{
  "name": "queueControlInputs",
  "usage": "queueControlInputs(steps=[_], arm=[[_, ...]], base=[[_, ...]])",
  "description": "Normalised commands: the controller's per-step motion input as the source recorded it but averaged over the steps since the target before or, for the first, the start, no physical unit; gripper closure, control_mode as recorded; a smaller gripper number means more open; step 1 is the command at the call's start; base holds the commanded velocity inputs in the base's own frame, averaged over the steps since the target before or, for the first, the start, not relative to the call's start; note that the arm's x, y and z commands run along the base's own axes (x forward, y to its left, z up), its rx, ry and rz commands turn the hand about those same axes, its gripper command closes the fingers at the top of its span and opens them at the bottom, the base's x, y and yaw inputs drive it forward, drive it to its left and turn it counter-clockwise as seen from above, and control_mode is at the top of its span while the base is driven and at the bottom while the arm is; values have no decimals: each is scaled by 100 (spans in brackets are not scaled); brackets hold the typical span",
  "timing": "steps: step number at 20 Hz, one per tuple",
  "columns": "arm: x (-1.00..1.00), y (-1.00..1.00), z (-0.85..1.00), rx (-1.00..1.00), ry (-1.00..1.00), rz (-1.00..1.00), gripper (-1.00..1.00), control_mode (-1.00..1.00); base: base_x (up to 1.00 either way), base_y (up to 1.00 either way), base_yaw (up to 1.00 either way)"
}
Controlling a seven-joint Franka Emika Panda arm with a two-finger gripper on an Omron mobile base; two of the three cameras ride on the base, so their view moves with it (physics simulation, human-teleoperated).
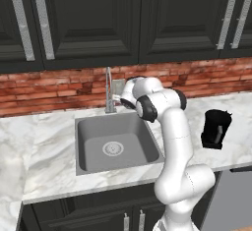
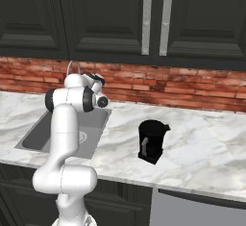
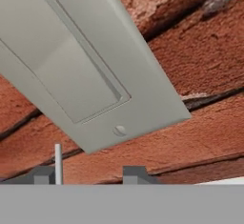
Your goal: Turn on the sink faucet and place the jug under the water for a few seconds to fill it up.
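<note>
1. Foreground: the white arm rises from the lower right of the left base view, bending over the sink [image 1: 88, 146], a grey basin at frame centre with a dry drain and no water running.
2. Right of the frame: the jug [image 1: 215, 128] stands upright on the marble surface [image 1: 49, 171], well apart from the basin and untouched.
3. Behind the basin: the pincer [image 3: 88, 175] sits near the sink faucet [image 1: 109, 90], its tips parted and grasping nothing; a thin rod [image 3: 58, 163] rises beside the left tip.
4. Farthest: a grey light switch plate [image 3: 81, 61] on the brick wall [image 3: 190, 75].
5. Judgement: the faucet-opening step is in hand; next, the tips must find the side lever, not the plate.
</note>
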Motion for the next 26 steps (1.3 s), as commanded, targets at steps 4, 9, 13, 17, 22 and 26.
queueControlInputs(steps=[4, 9, 13, 17, 22, 26], arm=[[11, -92, -52, 14, 10, -9, 100, -100], [10, -93, -49, 15, 12, -9, 100, -100], [10, -90, -50, 14, 13, -8, 100, -100], [10, -85, -54, 12, 13, -8, 100, -100], [3, -69, -58, 10, 12, -9, 100, -100], [0, -53, -54, 11, 12, -10, 100, -100]], base=[[0, 0, 0], [0, 0, 0], [0, 0, 0], [0, 0, 0], [0, 0, 0], [0, 0, 0]])
